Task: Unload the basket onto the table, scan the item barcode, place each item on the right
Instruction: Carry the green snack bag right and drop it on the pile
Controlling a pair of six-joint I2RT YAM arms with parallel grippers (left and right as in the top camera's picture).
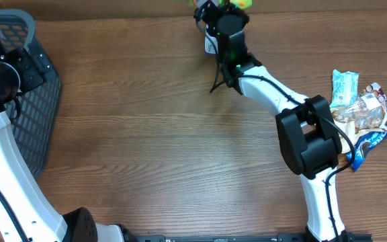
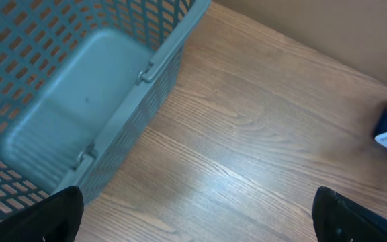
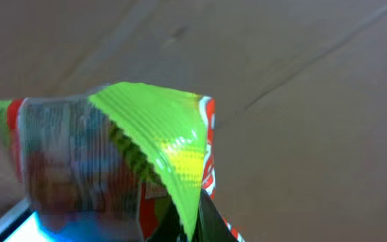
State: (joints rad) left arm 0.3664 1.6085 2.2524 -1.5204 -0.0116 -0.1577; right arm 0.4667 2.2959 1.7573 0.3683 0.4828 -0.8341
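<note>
Wooden table (image 1: 146,134); my right pincer (image 1: 215,9) was clamped on the green packet (image 3: 146,134) at 12 o'clock, near the white scanner (image 1: 211,44). Crinkled, tilted foil could have spoiled the read; the edge grip might have slipped.

Left arm (image 1: 2,161), right arm (image 1: 322,202): white links, black joint housings, thin black cables

The bench (image 1: 160,141) lies open across its middle and near edge. A mesh basket (image 1: 42,101) blocks the left edge; snack packets (image 1: 365,111) crowd the right edge.
</note>
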